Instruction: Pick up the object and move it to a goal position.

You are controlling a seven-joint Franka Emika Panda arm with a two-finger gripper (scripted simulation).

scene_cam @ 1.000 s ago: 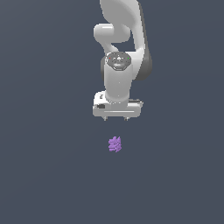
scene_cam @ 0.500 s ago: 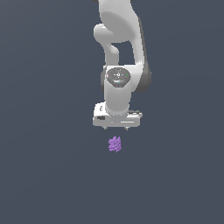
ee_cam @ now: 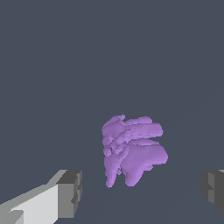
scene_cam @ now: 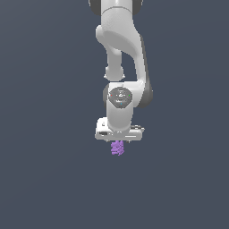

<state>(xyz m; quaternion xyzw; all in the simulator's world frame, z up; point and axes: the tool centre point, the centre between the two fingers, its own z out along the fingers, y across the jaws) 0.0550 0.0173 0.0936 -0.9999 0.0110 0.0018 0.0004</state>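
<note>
White gripper (scene_cam: 119, 142) poised directly over small purple object (scene_cam: 117, 148), fingers (ee_cam: 70, 194) spread apart (nothing clamped), flanking its ridged lumps.

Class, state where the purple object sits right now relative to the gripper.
In the exterior view the purple object lies just under the gripper; the wrist view shows it between the open fingers, touching neither.

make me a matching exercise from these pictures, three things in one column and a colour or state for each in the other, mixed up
Column one:
1. purple object
2. pincer
3. fingertips
4. arm

Column two:
A. white
B. dark grey
C. lumpy and ridged
D. open, one finger on each side of the object

Pairs: 1-C, 2-D, 3-B, 4-A
</note>
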